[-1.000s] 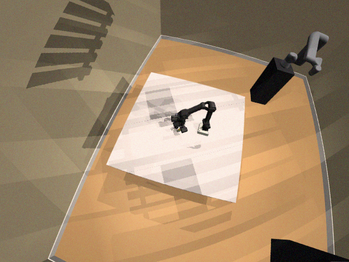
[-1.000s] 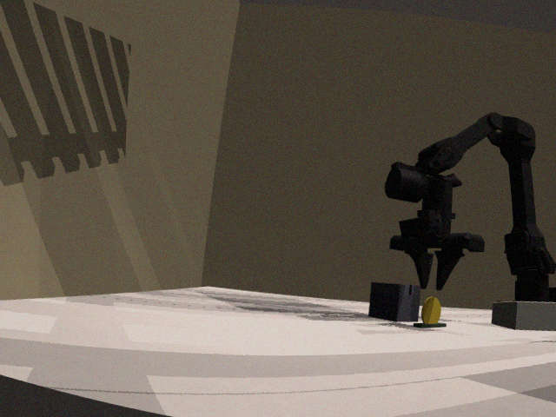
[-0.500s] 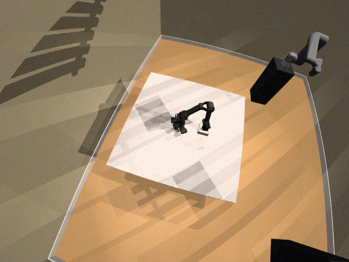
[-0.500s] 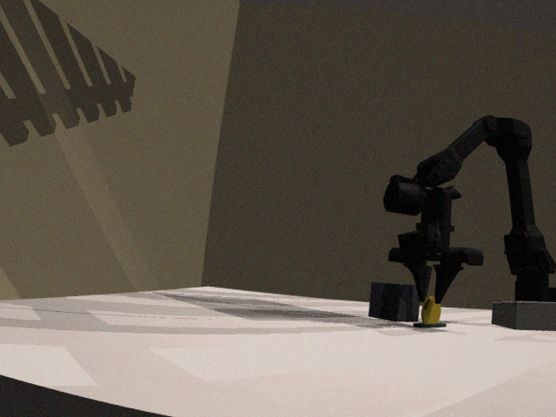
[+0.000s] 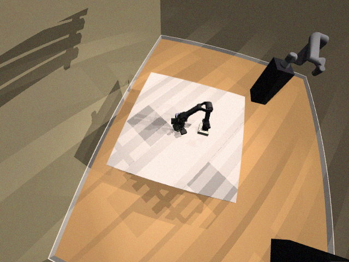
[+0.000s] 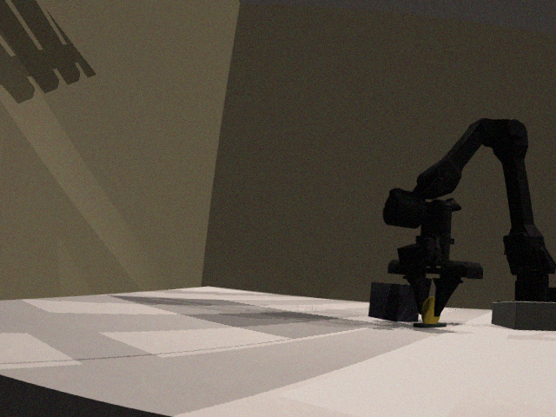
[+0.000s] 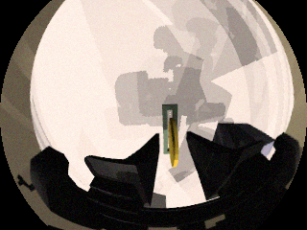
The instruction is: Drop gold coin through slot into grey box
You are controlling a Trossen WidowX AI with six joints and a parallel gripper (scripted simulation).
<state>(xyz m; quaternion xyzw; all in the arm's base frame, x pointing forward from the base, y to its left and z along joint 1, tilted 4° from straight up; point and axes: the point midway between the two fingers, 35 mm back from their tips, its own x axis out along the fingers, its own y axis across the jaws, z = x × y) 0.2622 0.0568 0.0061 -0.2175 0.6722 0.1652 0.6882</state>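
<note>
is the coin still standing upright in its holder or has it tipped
Upright. In the wrist view the coin stands edge-on in the green holder, between the open hand's fingers; the exterior view agrees.

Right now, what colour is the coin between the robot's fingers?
Gold-yellow; the coin shows best in the wrist view.

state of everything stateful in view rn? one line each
coin: on edge in its holder, between the end effector fingers, not lifted
holder: flat on the mat, coin in it
box: closed, behind the coin; slot not visible
end effector: part open, fingers straddling the coin, no grip on it
arm: bent over, wrist pointing straight down
</note>
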